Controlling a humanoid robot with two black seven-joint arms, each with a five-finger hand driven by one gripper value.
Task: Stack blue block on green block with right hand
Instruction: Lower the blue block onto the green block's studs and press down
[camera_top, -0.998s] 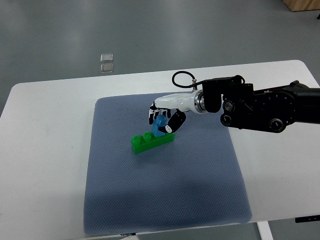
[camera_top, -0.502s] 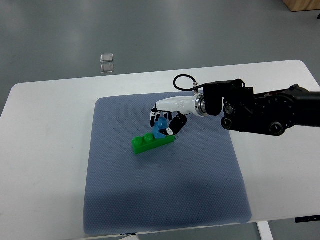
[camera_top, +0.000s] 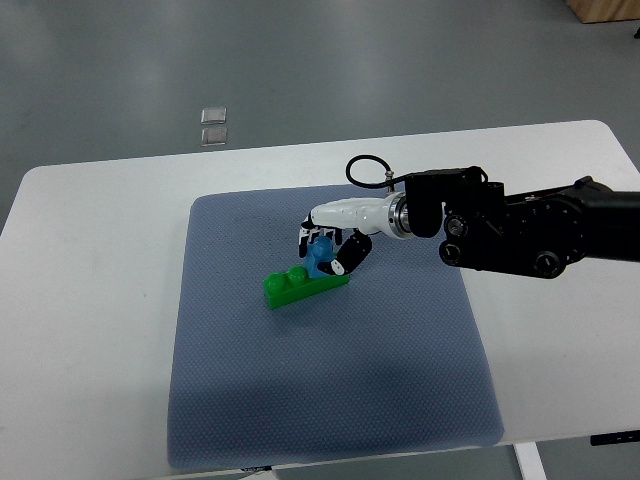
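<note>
A white table (camera_top: 90, 300) carries a blue-grey mat (camera_top: 330, 400). On the mat lies a long green block (camera_top: 295, 288) with round studs. The right hand (camera_top: 335, 240) has its fingers curled around a small blue block (camera_top: 320, 253), holding it against the green block's right end.

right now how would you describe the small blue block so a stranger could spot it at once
On the white table lies a blue-grey textured mat; near its upper middle sits a long green studded plastic block. The small blue plastic block is at that block's right end, gripped by the white and black right hand: the only bright blue piece there.
</note>
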